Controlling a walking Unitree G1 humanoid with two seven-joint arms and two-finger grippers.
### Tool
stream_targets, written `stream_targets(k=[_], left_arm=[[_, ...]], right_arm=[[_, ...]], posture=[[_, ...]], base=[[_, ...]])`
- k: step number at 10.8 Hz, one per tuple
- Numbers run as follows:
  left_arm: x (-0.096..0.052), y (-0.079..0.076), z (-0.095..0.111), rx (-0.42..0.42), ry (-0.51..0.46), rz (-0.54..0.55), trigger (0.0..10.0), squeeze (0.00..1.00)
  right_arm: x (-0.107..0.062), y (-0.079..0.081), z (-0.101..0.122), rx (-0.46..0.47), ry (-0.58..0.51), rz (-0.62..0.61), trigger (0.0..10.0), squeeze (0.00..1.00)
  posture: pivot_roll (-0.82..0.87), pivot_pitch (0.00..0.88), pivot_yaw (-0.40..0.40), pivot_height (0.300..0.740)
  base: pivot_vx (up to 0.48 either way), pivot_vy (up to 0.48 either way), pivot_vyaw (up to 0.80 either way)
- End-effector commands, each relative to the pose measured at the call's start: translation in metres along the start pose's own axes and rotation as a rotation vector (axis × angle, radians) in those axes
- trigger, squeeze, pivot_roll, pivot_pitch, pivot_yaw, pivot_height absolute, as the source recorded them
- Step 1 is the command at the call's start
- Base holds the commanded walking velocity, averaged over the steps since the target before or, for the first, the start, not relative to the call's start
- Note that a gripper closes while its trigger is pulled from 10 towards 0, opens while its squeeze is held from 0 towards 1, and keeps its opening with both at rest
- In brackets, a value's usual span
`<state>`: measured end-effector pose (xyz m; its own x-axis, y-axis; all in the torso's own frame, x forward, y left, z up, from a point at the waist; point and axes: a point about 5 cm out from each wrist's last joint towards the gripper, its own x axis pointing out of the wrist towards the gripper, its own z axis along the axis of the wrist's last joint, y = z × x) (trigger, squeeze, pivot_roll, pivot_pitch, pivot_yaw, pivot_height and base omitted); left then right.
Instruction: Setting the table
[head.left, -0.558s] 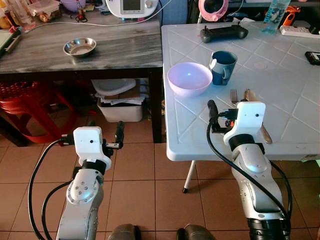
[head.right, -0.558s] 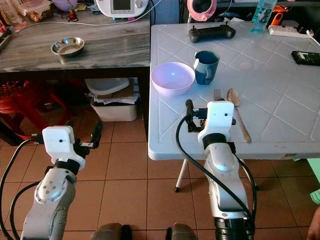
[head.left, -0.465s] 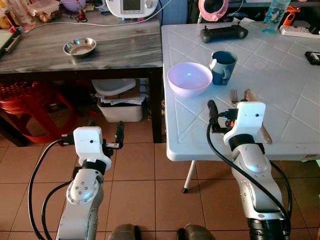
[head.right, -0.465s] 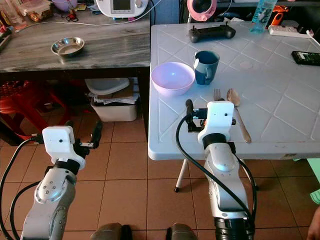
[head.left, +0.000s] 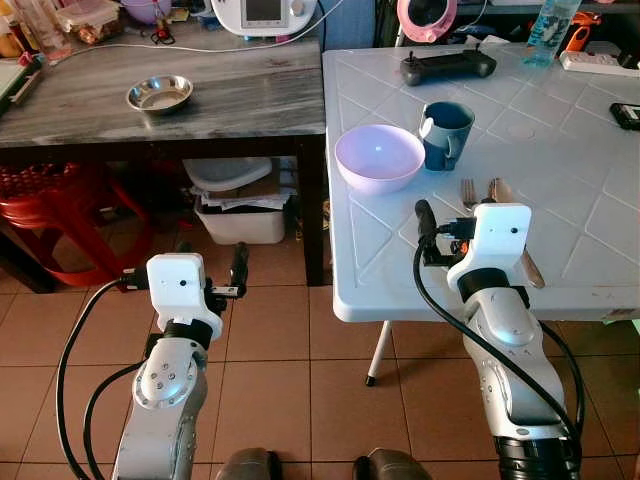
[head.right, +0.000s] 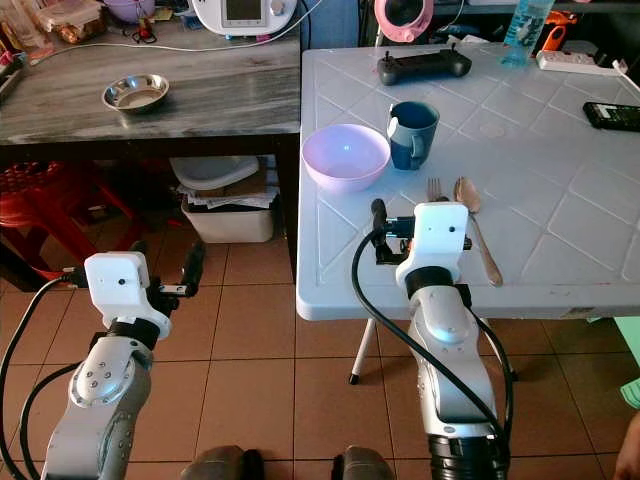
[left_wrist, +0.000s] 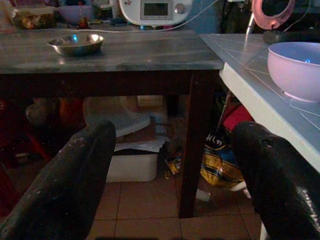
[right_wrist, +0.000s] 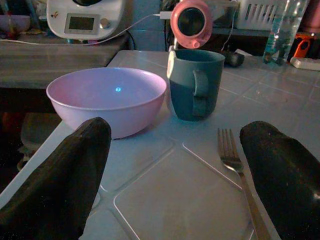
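On the white table (head.left: 560, 150) a lilac bowl (head.left: 379, 157) stands near the left edge, with a teal mug (head.left: 446, 134) just behind and to its right. A fork (head.left: 467, 192) and a spoon (head.left: 497, 190) lie side by side in front of the mug. My right gripper (right_wrist: 170, 190) hovers open over the table's front edge, pointing at the bowl and mug, the fork (right_wrist: 235, 160) just ahead of it. Open and holding nothing, my left gripper (left_wrist: 170, 185) is held high over the tiled floor, left of the table.
A dark wooden table (head.left: 230, 95) on the left carries a steel bowl (head.left: 159, 94) and a white appliance (head.left: 264, 14). Under it are a white box (head.left: 240, 215) and a red stool (head.left: 60, 215). A controller (head.left: 448, 66), bottle (head.left: 548, 30) and power strip (head.left: 597, 62) lie at the white table's back.
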<state>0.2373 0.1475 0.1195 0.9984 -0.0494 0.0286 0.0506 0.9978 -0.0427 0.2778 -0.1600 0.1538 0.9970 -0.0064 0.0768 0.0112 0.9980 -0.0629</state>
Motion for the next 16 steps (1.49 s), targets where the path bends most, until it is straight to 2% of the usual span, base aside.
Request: stream_targets(k=[1, 3, 4, 15, 16], left_arm=[[0.014, 0.016, 0.012, -0.041, -0.021, -0.004, 10.0, 0.0], [0.011, 0.015, 0.016, -0.019, -0.044, 0.036, 10.0, 0.0], [0.007, 0.015, 0.012, 0.011, -0.027, 0.04, 10.0, 0.0], [0.006, 0.015, 0.011, 0.01, -0.023, 0.038, 10.0, 0.0], [0.009, 0.01, 0.011, 0.011, -0.014, 0.006, 10.0, 0.0]], right_arm=[[0.004, 0.036, -0.008, 0.332, 0.164, 0.127, 10.0, 0.0], [0.007, 0.015, -0.005, 0.19, 0.101, 0.095, 10.0, 0.0], [0.008, 0.011, -0.004, 0.122, 0.088, 0.091, 10.0, 0.0], [0.008, 0.011, -0.004, 0.114, 0.083, 0.096, 10.0, 0.0], [0.009, 0.01, 0.002, 0.118, 0.038, 0.088, 10.0, 0.0]], posture=[[0.0, 0.073, 0.033, 0.74], [-0.01, 0.079, 0.042, 0.74], [-0.01, 0.084, 0.041, 0.74], [-0.01, 0.084, 0.041, 0.74], [-0.02, 0.109, 0.052, 0.74]], base=[[0.0, 0.0, 0.0], [0.0, 0.0, 0.0], [0.0, 0.0, 0.0], [0.0, 0.0, 0.0], [0.0, 0.0, 0.0]])
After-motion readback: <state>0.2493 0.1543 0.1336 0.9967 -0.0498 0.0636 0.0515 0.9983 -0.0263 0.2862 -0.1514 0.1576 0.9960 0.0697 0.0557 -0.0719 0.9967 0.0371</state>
